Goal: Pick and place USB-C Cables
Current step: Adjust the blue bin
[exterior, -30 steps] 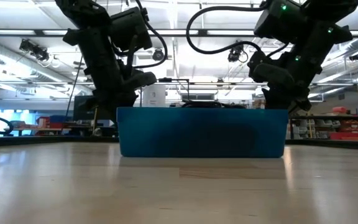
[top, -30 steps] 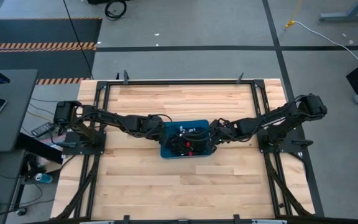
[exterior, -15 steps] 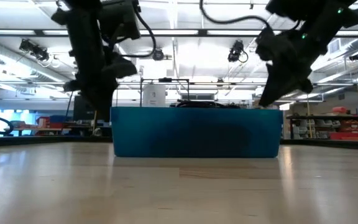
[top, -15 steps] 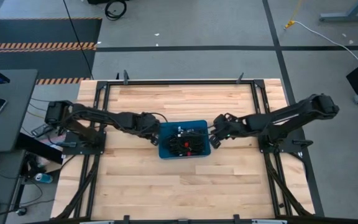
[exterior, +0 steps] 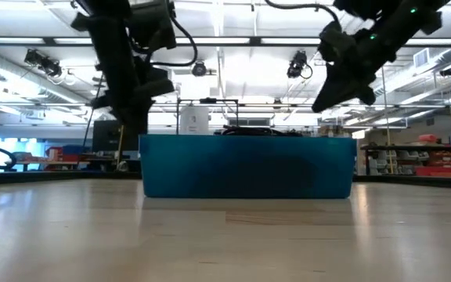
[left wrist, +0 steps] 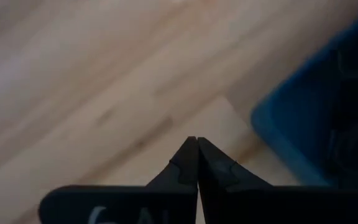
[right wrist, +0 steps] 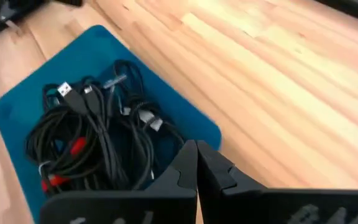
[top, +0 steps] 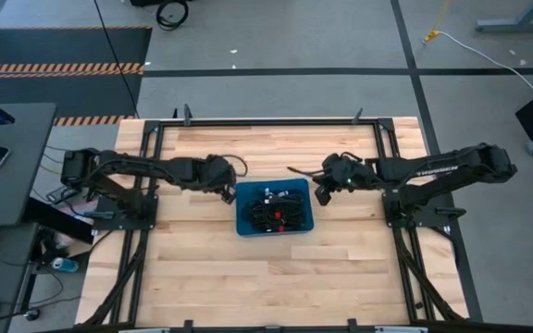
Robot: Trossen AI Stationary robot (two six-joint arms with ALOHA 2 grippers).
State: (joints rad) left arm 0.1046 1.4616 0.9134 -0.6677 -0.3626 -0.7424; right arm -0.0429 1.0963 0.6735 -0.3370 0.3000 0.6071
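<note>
A blue tray (top: pixel 276 231) sits mid-table and holds several coiled black USB-C cables (top: pixel 278 208), some bound with red ties. In the right wrist view the cables (right wrist: pixel 92 146) lie heaped on the tray floor (right wrist: pixel 48 68). In the low view they just show (exterior: pixel 257 131) above the tray wall (exterior: pixel 249 168). My left gripper (top: pixel 228 192) hovers off the tray's left end, shut and empty, as the left wrist view (left wrist: pixel 196 139) shows. My right gripper (top: pixel 323 194) hovers off the right end, also shut and empty (right wrist: pixel 195 143).
Bare wooden tabletop (top: pixel 276 277) lies on all sides of the tray. A black metal frame (top: pixel 266 121) runs along the table's edges. Both arm bases stand at the left and right edges. In the low view both arms (exterior: pixel 128 78) (exterior: pixel 351 63) hang above tray height.
Both grippers have drawn back from over the tray's ends and risen. The left one moved toward the table's left edge, the right one toward the far edge. The tray slid slightly toward the left early on, then stayed still.
</note>
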